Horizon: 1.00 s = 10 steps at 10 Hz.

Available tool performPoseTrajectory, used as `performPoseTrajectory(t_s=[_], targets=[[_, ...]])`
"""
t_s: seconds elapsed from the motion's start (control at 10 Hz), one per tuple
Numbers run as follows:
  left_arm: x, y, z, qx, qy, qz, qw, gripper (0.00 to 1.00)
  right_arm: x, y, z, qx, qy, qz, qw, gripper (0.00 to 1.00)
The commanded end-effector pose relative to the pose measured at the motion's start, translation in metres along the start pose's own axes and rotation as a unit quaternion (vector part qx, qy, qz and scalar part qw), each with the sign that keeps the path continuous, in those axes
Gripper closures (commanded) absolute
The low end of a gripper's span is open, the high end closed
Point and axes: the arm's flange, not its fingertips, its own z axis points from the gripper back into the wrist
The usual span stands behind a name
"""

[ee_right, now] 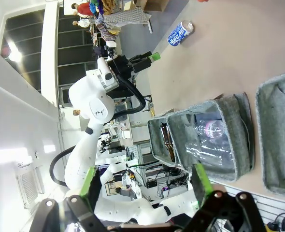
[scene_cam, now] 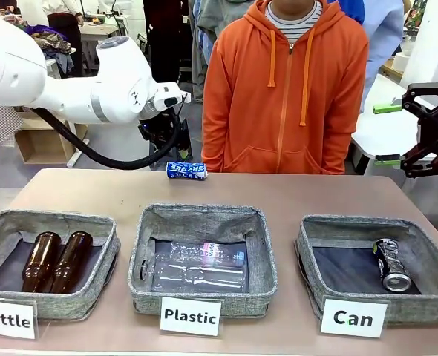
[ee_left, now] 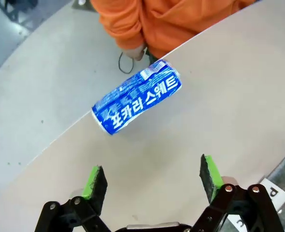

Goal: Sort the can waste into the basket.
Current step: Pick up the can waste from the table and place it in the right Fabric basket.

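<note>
A blue can (scene_cam: 186, 170) with white lettering lies on its side at the table's far edge, in front of the person. My left gripper (scene_cam: 163, 133) hangs just above and left of it. In the left wrist view the blue can (ee_left: 136, 102) lies ahead of the open left gripper (ee_left: 152, 173), clear of both green pads. A dark can (scene_cam: 391, 264) with a silver end lies inside the grey basket (scene_cam: 308, 245) marked "Can". My right gripper (scene_cam: 388, 133) stands open and empty, high at the far right. From the right wrist, the right gripper (ee_right: 143, 178) is open, with the blue can (ee_right: 180, 34) far off.
The middle "Plastic" basket (scene_cam: 146, 245) holds clear bottles. The left "Bottle" basket (scene_cam: 4, 226) holds two brown glass bottles (scene_cam: 56, 259). A person in an orange hoodie (scene_cam: 286, 89) stands close behind the blue can.
</note>
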Motion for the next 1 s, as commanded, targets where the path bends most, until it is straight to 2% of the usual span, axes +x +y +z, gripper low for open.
performPoseTrajectory(t_s=[0.0,0.1,0.2,0.3,0.4,0.5,0.6,0.7,0.9], targets=[[0.025,0.004,-0.013,-0.022,-0.023,-0.167,0.985,0.0,-0.001,0.003,-0.002,0.011,0.003,-0.008,1.0,0.0],[0.035,0.005,-0.019,-0.008,-0.023,-0.248,0.968,0.0,-0.001,0.003,-0.002,0.011,0.003,-0.008,1.0,0.0],[0.044,0.01,-0.023,-0.03,-0.025,-0.325,0.945,0.0,-0.001,0.003,-0.002,0.011,0.003,-0.008,1.0,0.0],[0.05,0.016,-0.029,-0.052,0.0,-0.418,0.907,0.0,-0.001,0.003,-0.002,0.011,0.003,-0.008,1.0,0.0],[0.057,0.02,-0.031,-0.06,0.009,-0.475,0.878,0.0,-0.001,0.003,-0.002,0.011,0.003,-0.008,1.0,0.0],[0.065,0.023,-0.035,-0.065,0.019,-0.508,0.859,0.0,-0.001,0.003,-0.002,0.011,0.003,-0.008,1.0,0.0],[0.073,0.025,-0.041,-0.086,0.033,-0.551,0.829,0.0,-0.001,0.003,-0.002,0.011,0.003,-0.008,1.0,0.0],[0.082,0.029,-0.051,-0.079,0.051,-0.555,0.827,0.0,-0.001,0.003,-0.002,0.011,0.003,-0.008,1.0,0.0],[0.088,0.029,-0.072,-0.068,0.053,-0.561,0.824,0.0,-0.001,0.003,-0.002,0.011,0.003,-0.008,1.0,0.0]])
